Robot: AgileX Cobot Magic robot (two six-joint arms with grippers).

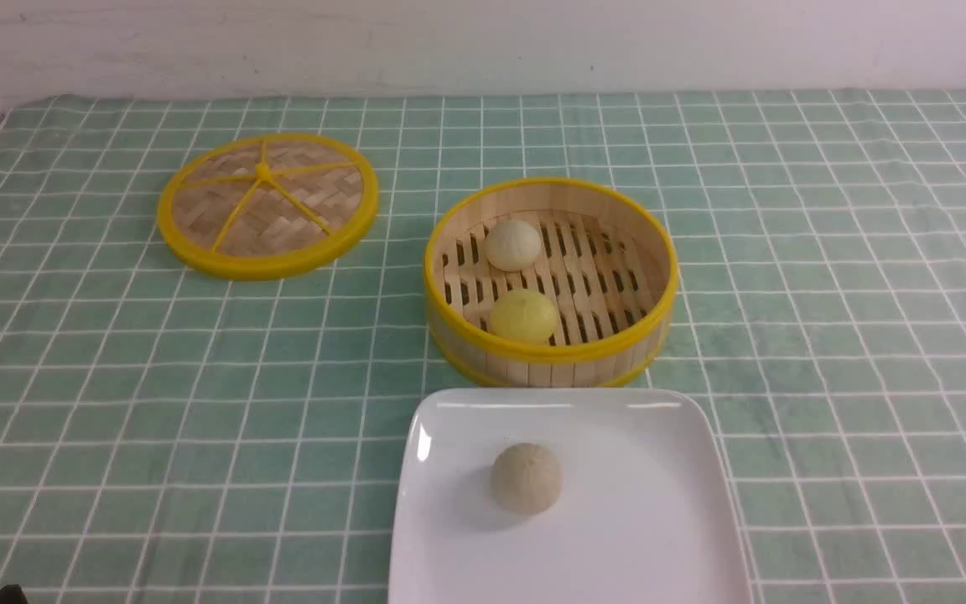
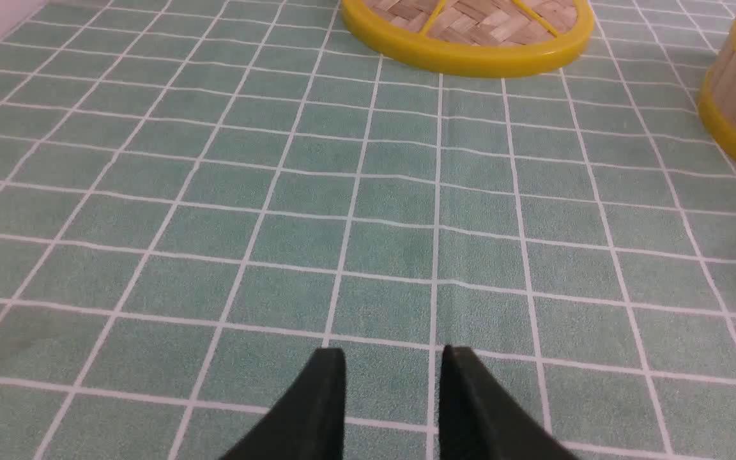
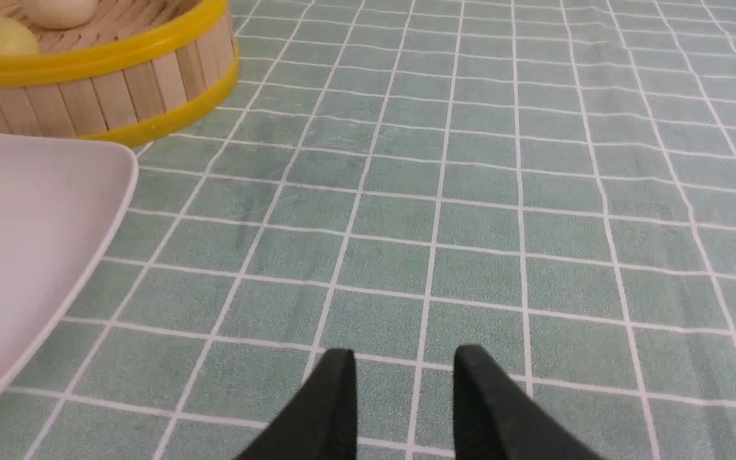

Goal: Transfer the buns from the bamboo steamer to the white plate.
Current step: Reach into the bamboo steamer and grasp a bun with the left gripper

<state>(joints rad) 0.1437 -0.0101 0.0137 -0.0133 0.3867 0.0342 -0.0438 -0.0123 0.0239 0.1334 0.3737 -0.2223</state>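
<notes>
Both buns sit on the steamer's (image 1: 655, 323) slatted floor. The yellow bun (image 1: 523, 315) is close to the wall on your side, and the white bun (image 1: 513, 244) is just beyond it, apart from it. They are round, so there is no long axis to line up with, and any jaw angle will do. The rim stands higher than the buns, so you will likely have to come down from above.

From the right gripper (image 3: 404, 390) the steamer lies ahead and to its left, with the plate's (image 1: 684, 503) corner just beside that path. Its wrist camera looks over the rim onto both buns. From the left gripper (image 2: 393, 383) the steamer lies ahead and to its right, and only a sliver of wall shows; the lid (image 1: 267, 205) lies straight ahead of it. Going by that, the right arm looks the nearer one, with the yellow bun as its first reach.

Both grippers hang low over the cloth, jaws moderately apart, holding nothing.

A grey bun (image 1: 527, 478) already sits on the plate, so aim for bare plate beside it.
</notes>
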